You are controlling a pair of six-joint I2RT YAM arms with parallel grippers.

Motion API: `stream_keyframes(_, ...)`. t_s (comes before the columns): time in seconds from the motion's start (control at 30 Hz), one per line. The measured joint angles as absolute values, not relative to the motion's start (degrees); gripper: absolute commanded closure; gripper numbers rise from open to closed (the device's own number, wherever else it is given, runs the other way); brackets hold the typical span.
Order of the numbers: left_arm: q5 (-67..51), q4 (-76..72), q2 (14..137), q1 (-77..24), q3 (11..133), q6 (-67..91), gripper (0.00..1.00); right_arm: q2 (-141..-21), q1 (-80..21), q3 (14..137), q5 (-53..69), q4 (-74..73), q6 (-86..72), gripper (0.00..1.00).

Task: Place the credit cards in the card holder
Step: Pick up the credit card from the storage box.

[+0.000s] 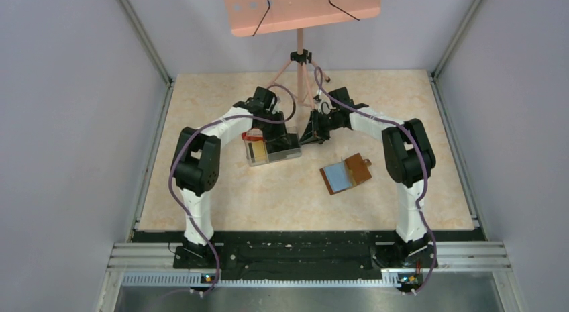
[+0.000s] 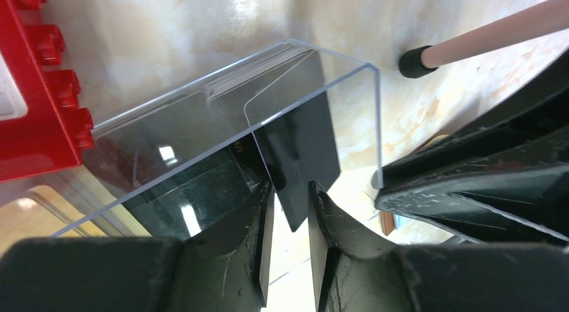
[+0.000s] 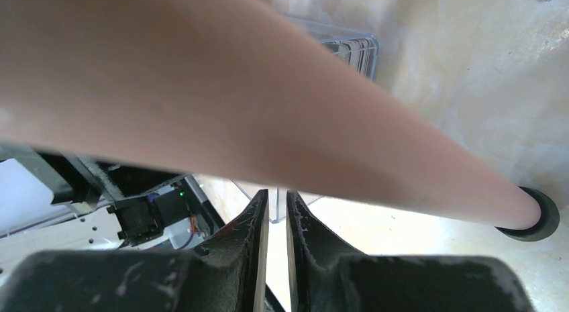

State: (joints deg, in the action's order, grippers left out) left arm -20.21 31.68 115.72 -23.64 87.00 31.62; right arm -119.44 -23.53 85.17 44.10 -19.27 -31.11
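Note:
The card holder [image 1: 360,167] lies open on the table right of centre, with a blue card [image 1: 337,178] on its left half. A clear plastic box [image 1: 272,153] holds a tan-yellow card [image 1: 257,151] and dark cards. My left gripper [image 1: 278,139] is over the box. In the left wrist view its narrow jaws [image 2: 290,186] are part open over a tilted black card [image 2: 298,144], still inside the box. My right gripper [image 1: 314,132] is at the box's right end. Its jaws [image 3: 275,192] are nearly closed, with the box's wall edge [image 2: 377,124] between them.
A small red tray [image 1: 253,135] touches the box's far left corner and shows in the left wrist view [image 2: 33,90]. A pink music stand [image 1: 300,10] stands at the back. One tripod leg [image 3: 302,111] crosses close over my right gripper, its foot [image 2: 415,62] near the box.

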Motion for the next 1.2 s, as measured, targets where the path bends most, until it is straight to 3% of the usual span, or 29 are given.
stream_keyframes(0.5,-24.1,25.7,114.9,-24.5,86.5,32.9,0.71,-119.4,-24.2,85.2,47.8,-16.9,-33.2,0.84)
stream_keyframes(0.6,-23.6,27.0,115.0,-24.5,86.5,32.9,0.77,-119.4,-24.6,85.2,48.1,-16.8,-33.2,0.83)
stream_keyframes(0.67,-23.1,27.7,115.0,-24.5,86.5,32.9,0.9,-119.4,-24.9,85.2,48.1,-16.9,-33.1,0.82)
stream_keyframes(0.73,-23.0,28.3,115.0,-24.5,86.5,32.7,1.0,-119.4,-25.0,85.2,48.1,-16.9,-33.1,0.76)
stream_keyframes(1.07,-21.3,29.4,114.4,-24.4,86.5,32.3,1.0,-116.4,-24.9,84.8,45.3,-17.4,-31.6,0.31)
stream_keyframes(1.2,-19.9,29.5,110.5,-24.4,85.1,31.3,1.0,-112.3,-24.8,83.2,43.2,-17.4,-30.8,0.23)
